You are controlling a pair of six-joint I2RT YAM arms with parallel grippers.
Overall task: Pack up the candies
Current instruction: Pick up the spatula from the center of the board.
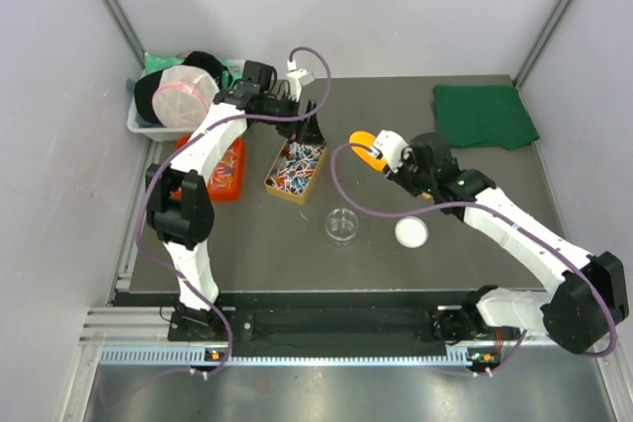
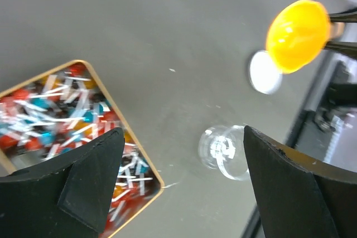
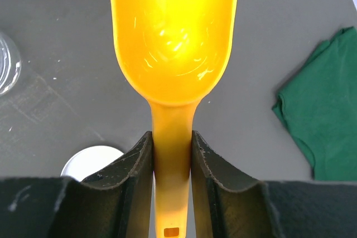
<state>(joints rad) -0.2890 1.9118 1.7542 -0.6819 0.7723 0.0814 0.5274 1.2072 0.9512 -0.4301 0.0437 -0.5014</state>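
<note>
Top external: we note the candies heaped in a gold-rimmed tray near the middle of the dark table. The left gripper hangs over the tray's 12 o'clock end. At 3 o'clock from the tray, the right gripper carries an orange scoop. A clear round dish sits at 5 o'clock from the tray, with a white lid at its 3 o'clock, apart from it. A green cloth lies at the table's 1 o'clock corner.

Left wrist: the left gripper has its jaws spread wide, released, with nothing between them. The candies, in red, blue and white wrappers, fill the tray at 9 o'clock. The clear dish shows between the fingers, on the table. The scoop is at 1 o'clock, partly over the white lid.

Right wrist: the right gripper is clenched on the scoop's handle. The scoop bowl looks bare of candies. The cloth is at 3 o'clock, the lid at 8 o'clock, the dish at 9 o'clock.
</note>
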